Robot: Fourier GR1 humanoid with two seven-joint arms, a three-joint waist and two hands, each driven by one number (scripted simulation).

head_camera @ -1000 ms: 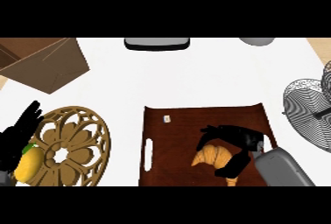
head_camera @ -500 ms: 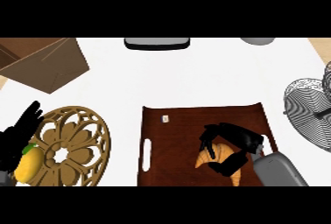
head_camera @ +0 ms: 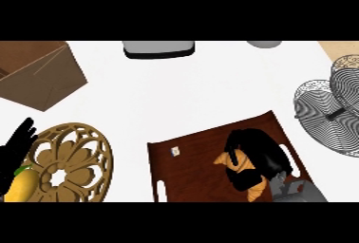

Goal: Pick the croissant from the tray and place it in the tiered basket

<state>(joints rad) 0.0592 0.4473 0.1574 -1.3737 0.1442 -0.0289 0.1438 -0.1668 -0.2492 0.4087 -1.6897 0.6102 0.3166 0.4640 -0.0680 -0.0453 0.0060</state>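
Observation:
A golden croissant [head_camera: 237, 161] lies on the dark brown wooden tray [head_camera: 189, 175] at the lower middle. My right hand [head_camera: 258, 154] is curled round the croissant and covers most of it; only its ends show. The tray looks tilted, its right side raised toward the top. The wire tiered basket [head_camera: 329, 114] stands at the right edge, apart from the hand. At the left edge my left hand [head_camera: 15, 149] rests open, fingers up.
A carved wooden trivet [head_camera: 70, 163] lies at the lower left with a yellow fruit [head_camera: 21, 185] beside it. A brown cardboard box [head_camera: 35, 73] sits at the upper left. A grey object [head_camera: 159, 48] and a grey bowl [head_camera: 264, 43] are at the back edge.
My right hand is still over the croissant and has barely moved. The tray has turned, its right side swinging upward.

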